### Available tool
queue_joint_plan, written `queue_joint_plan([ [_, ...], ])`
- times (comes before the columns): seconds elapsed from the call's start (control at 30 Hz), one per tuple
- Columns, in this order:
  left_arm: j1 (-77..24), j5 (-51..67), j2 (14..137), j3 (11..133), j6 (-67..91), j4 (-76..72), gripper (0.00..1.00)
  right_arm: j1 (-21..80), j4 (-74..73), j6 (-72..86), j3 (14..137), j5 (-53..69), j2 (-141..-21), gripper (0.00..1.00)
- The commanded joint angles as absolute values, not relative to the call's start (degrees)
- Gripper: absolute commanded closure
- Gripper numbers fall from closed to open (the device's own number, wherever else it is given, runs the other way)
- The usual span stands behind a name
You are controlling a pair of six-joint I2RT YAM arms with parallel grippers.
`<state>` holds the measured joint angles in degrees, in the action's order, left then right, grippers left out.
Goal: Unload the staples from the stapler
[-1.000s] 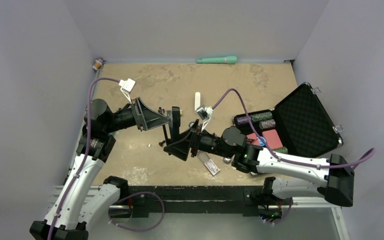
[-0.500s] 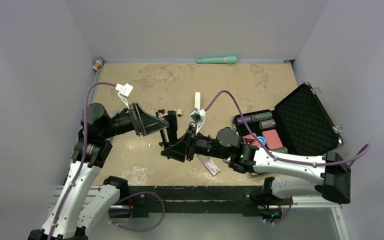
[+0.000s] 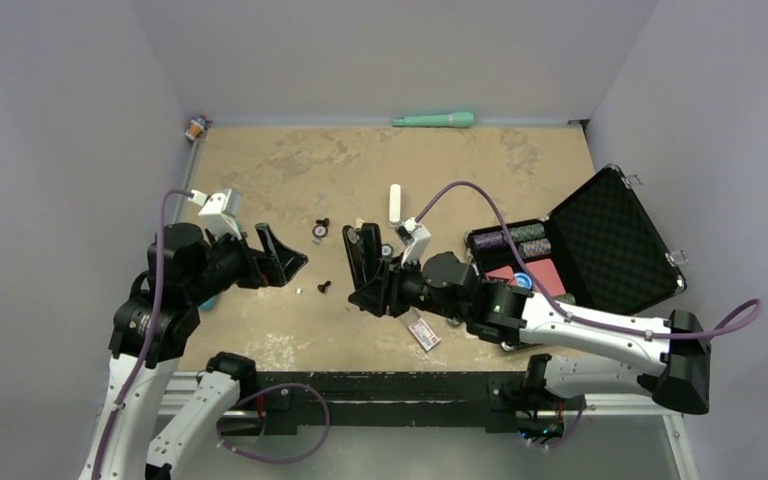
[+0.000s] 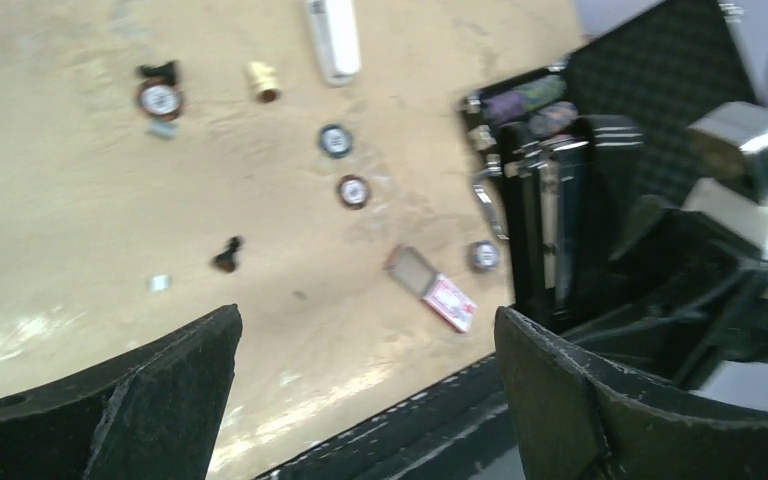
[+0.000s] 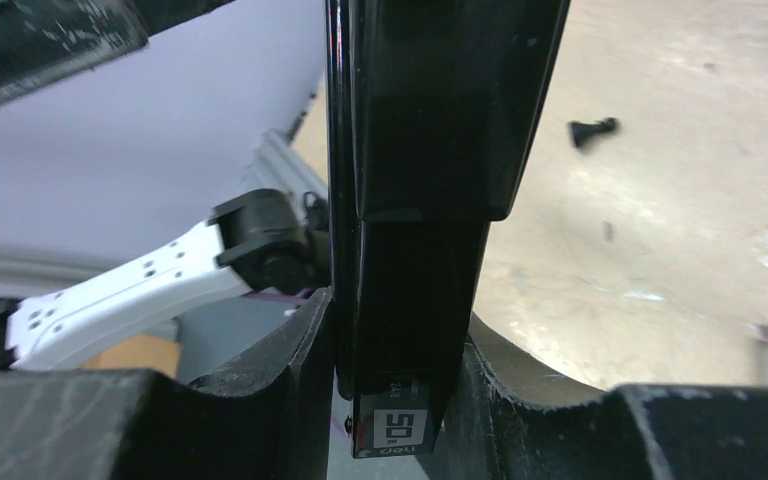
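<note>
Top external view shows the right gripper (image 3: pixel 372 285) pinching the stapler (image 3: pixel 363 247) over the middle of the table (image 3: pixel 280 170), with the black body standing roughly on end. The left gripper (image 3: pixel 295 268) sits well apart to its left, near the table's left edge, with its fingers spread wide and nothing between them. A small black piece (image 3: pixel 324 288) lies in the gap between the two grippers.

From the right wrist, the fingers (image 5: pixel 270 400) press on both sides of the stapler's lower end, where a small white label shows. From the left wrist, the stapler appears at the right with a silvery strip running along its inside.

The back half of the table is mostly bare sand-coloured surface. A green tool (image 3: pixel 435 120) lies along the back edge and a white stick (image 3: pixel 396 203) lies just behind the stapler. An open black case (image 3: pixel 610 235) takes up the right edge. A small red box (image 3: pixel 423 333) lies close to the front edge, under the right arm, and a few round chips (image 4: pixel 353 190) are scattered near the centre.
</note>
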<state>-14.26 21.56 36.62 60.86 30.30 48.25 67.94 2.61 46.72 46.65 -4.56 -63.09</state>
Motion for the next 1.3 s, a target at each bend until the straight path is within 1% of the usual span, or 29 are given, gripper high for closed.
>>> queue_joint_plan([
  [0.0,-13.97,8.1,36.55,58.51,21.1,55.23,0.0,65.13,-4.85,45.76,53.03,-10.88,-63.25,1.0],
  [0.17,-14.32,5.88,34.43,52.31,18.07,51.87,0.03,59.08,-7.68,41.8,53.55,-8.99,-65.39,1.0],
  [0.27,-14.33,5.72,33.95,52.41,17.58,51.55,0.05,54.7,-10.34,39.67,54.82,-9.34,-67.71,1.0],
  [0.43,-14.33,5.99,32.51,51.3,17.51,50.72,0.06,48.51,-18.53,35.63,61.22,-15.77,-74.9,1.0],
  [0.6,-14.35,5.98,31.64,50.65,17.4,50.14,0.06,43.38,-21.55,32.42,66.69,-19.67,-82.78,1.0],
  [0.7,-14.33,6.1,31.55,50.51,17.31,50.07,0.06,42.15,-24.45,30.39,71.43,-23.79,-88.77,1.0],
  [0.77,-14.33,6.07,31.31,50.48,17.18,50.11,0.06,41.28,-25.94,29.52,74.14,-24.42,-92.23,1.0],
  [1.03,-14.37,5.78,29.86,50.17,17.07,49.87,0.06,37.98,-26.49,26.31,81.04,-21.85,-101.87,1.0],
  [1.27,-14.33,6.2,29.96,50.15,16.96,49.59,0.06,35.74,-27.66,23.63,83.4,-19.86,-107.18,1.0],
])
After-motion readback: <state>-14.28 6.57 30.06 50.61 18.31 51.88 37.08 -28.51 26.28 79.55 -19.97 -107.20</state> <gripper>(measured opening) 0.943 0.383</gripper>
